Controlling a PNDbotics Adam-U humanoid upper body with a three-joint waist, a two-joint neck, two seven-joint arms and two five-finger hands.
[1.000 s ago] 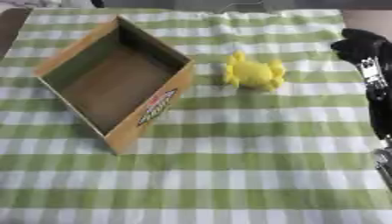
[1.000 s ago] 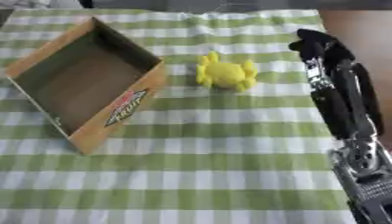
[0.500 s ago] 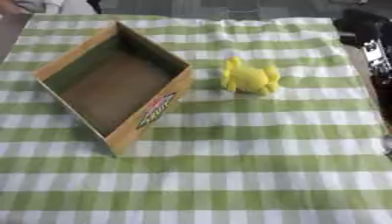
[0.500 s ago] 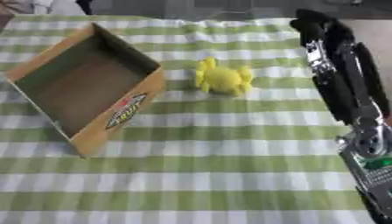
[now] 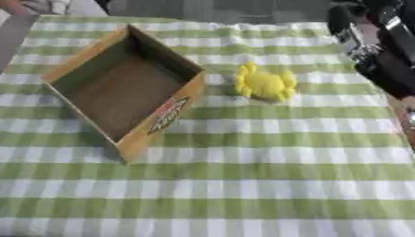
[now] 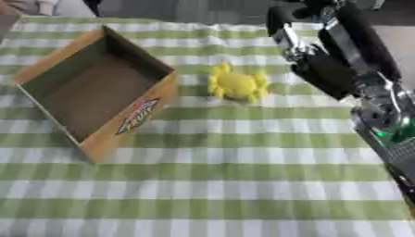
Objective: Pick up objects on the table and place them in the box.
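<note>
A yellow crab-shaped toy (image 6: 236, 85) — soft-looking, rounded in the body, with stubby legs splayed to either side — lies on a green-and-white checked tablecloth (image 6: 243, 185), just beside the near right wall of an open cardboard box (image 5: 123, 95). The box is shallow and rectangular, set askew on the cloth, its plain brown interior holding nothing visible; a red-and-green printed logo runs along the outer wall facing the toy. The robot's right hand (image 6: 301, 44), black with silver joints, hangs above the cloth to the right of the toy and apart from it — it grasps nothing, and whether its fingers are straight or curled cannot be told. The cloth lies flat, faintly creased at its far edge.
</note>
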